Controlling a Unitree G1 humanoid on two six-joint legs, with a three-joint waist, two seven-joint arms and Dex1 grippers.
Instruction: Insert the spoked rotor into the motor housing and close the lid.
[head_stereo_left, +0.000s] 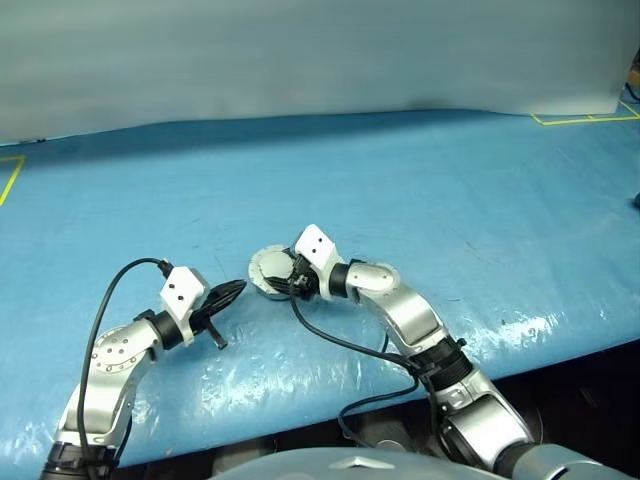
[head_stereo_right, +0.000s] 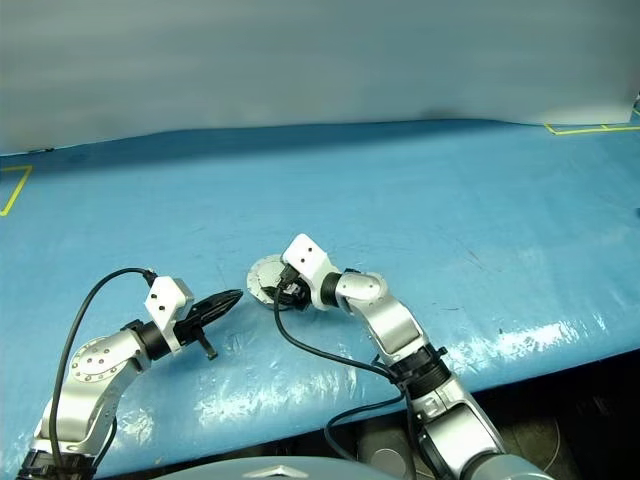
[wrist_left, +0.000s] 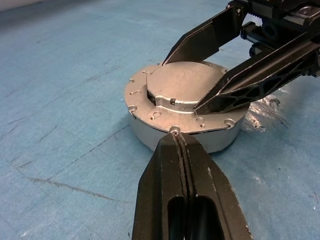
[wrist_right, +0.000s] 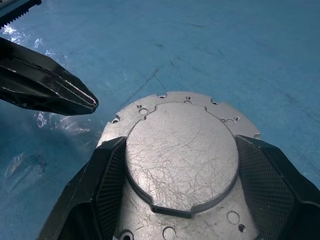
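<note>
From the head camera, the motor housing (head_stereo_left: 268, 272) sits on the blue table cover (head_stereo_left: 450, 200) near the middle, its lid (head_stereo_left: 270, 266) lying flat and closed on top. The right gripper (head_stereo_left: 291, 279) reaches in from the right, its two black fingers spread around the lid's raised disc. The left gripper (head_stereo_left: 232, 290) hovers just left of the housing, fingers pressed together and empty. In the left wrist view, the left gripper's closed tips (wrist_left: 181, 141) point at the near rim of the housing (wrist_left: 165, 135), very close to it, while the right gripper's fingers (wrist_left: 260, 75) straddle the raised disc of the lid (wrist_left: 182, 82). In the right wrist view, the two finger pads (wrist_right: 107, 182) flank the lid (wrist_right: 181, 155), with the left gripper's tip (wrist_right: 75, 97) just beside the housing rim (wrist_right: 187, 97).
</note>
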